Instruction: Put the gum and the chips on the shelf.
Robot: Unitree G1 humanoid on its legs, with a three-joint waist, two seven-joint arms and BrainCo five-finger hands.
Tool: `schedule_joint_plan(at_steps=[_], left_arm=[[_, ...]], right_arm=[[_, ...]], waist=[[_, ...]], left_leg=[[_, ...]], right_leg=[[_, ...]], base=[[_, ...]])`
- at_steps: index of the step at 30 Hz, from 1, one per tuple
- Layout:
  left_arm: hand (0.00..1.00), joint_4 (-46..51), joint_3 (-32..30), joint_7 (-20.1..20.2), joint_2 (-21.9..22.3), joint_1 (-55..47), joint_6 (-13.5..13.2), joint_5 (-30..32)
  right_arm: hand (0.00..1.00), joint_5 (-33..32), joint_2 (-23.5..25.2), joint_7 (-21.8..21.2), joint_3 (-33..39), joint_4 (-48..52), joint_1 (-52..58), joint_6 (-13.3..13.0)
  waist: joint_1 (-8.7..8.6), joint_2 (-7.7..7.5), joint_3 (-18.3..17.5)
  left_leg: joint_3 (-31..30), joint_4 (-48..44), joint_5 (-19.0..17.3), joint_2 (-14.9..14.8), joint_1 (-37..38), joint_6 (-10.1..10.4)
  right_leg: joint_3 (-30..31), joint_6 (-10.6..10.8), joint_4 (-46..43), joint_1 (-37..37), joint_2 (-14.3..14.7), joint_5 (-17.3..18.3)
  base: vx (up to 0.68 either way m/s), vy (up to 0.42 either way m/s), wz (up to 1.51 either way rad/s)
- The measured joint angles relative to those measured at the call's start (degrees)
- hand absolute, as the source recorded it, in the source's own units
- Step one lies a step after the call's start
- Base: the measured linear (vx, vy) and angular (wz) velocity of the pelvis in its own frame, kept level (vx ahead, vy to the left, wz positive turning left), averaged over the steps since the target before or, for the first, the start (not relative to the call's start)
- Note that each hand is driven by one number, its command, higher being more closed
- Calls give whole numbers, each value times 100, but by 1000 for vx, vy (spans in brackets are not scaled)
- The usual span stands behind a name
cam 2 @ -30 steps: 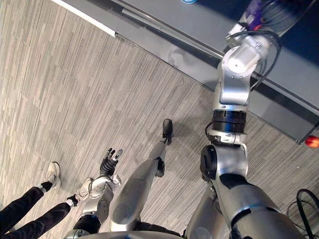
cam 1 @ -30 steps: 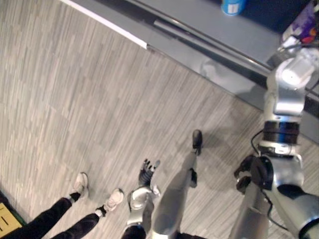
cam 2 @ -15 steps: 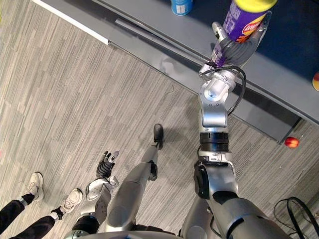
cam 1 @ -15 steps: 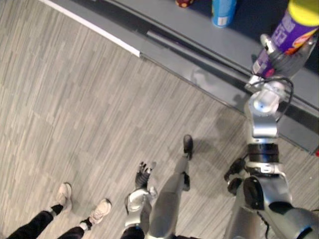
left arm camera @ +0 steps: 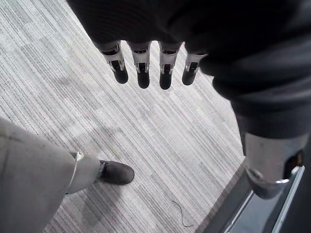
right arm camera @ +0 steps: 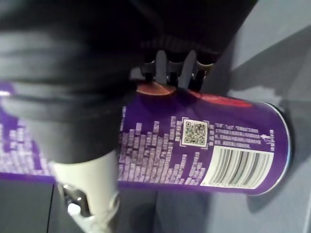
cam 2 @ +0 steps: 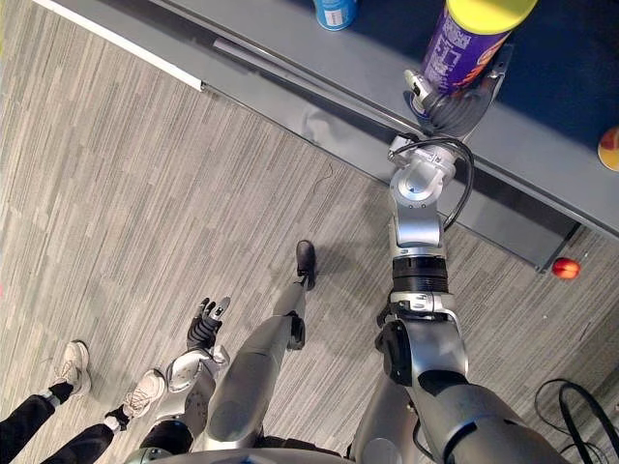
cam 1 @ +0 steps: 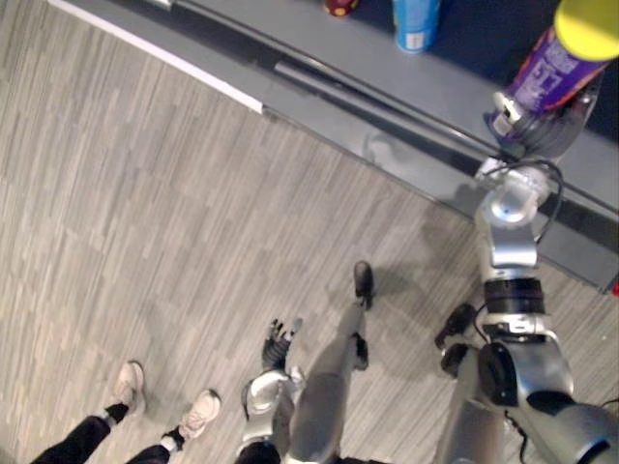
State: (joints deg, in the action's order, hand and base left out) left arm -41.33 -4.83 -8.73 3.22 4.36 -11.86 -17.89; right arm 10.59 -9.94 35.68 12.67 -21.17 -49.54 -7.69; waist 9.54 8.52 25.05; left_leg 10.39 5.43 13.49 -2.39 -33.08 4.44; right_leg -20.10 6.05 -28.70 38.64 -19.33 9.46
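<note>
Over the grey shelf (cam 2: 387, 60), the right hand (cam 2: 453, 104) had its fingers (right arm camera: 163, 65) spread open beside the purple chips can (cam 2: 462, 48), which stood upright. Low by the floor (cam 2: 145, 193), the left hand (cam 2: 205, 324) hung with fingers straight, empty.

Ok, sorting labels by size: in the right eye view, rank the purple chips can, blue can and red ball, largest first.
1. purple chips can, clearly largest.
2. blue can, though cropped by the top edge.
3. red ball.
</note>
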Motion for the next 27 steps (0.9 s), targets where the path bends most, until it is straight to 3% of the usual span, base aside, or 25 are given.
schedule_joint_plan(at_steps=[27], left_arm=[[0, 50, 16, 1, -1, 0, -9, -217]], right_arm=[[0, -295, -512, 24, 230, -449, -609, -1]], waist=[[8, 1, 0]], left_leg=[[0, -1, 4, -32, -69, -1]], right_leg=[[-5, -2, 71, 41, 49, -1]], base=[[4, 0, 0]])
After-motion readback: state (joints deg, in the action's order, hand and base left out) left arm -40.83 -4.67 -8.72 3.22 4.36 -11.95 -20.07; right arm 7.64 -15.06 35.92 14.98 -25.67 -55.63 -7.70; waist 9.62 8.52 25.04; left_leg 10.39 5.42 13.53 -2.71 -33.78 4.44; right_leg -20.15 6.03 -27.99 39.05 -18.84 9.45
